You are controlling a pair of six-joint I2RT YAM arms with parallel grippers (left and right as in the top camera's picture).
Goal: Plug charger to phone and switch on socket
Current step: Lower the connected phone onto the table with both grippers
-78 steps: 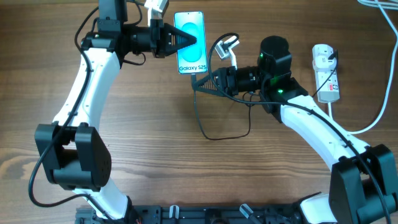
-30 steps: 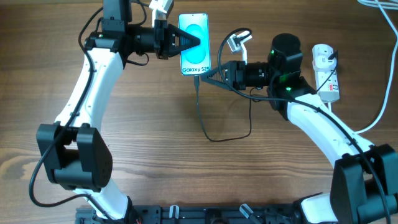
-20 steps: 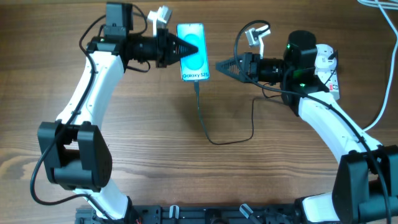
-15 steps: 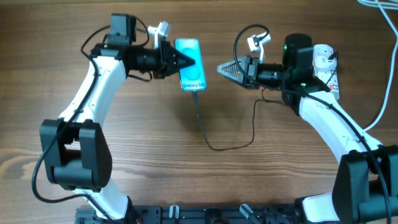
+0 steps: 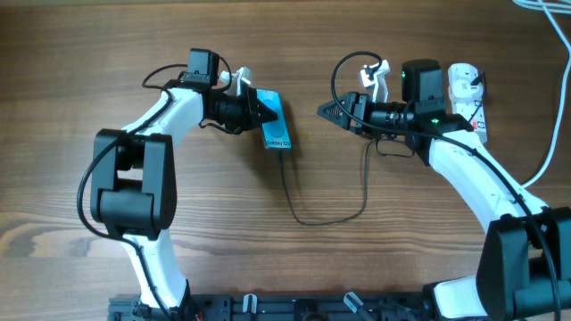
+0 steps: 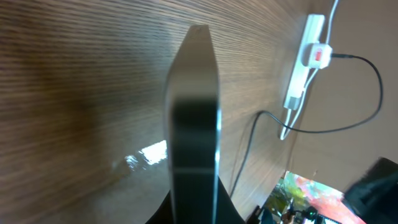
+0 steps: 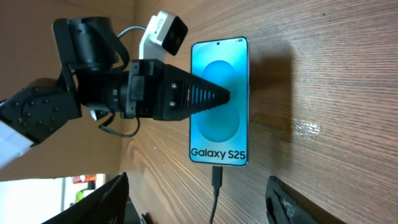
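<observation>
The phone (image 5: 277, 132) is held tilted just above the table, and my left gripper (image 5: 265, 113) is shut on it from the left. In the left wrist view the phone (image 6: 194, 118) shows edge-on between my fingers (image 6: 227, 213). The right wrist view shows its turquoise screen (image 7: 219, 102) and the charger's connector (image 7: 216, 177) plugged into its lower end. The black charger cable (image 5: 308, 218) loops over the table towards the socket (image 5: 468, 111). My right gripper (image 5: 323, 111) is open and empty, a short way right of the phone. The socket's red switch (image 6: 318, 56) shows in the left wrist view.
A thick white mains cord (image 5: 544, 152) runs from the socket along the right edge. The wooden table (image 5: 223, 250) carries the cable's loop in the middle.
My right gripper opened, let go of the charger and drew back right. The left arm lowered the phone towards the table and tilted it, the cable trailing with it.
</observation>
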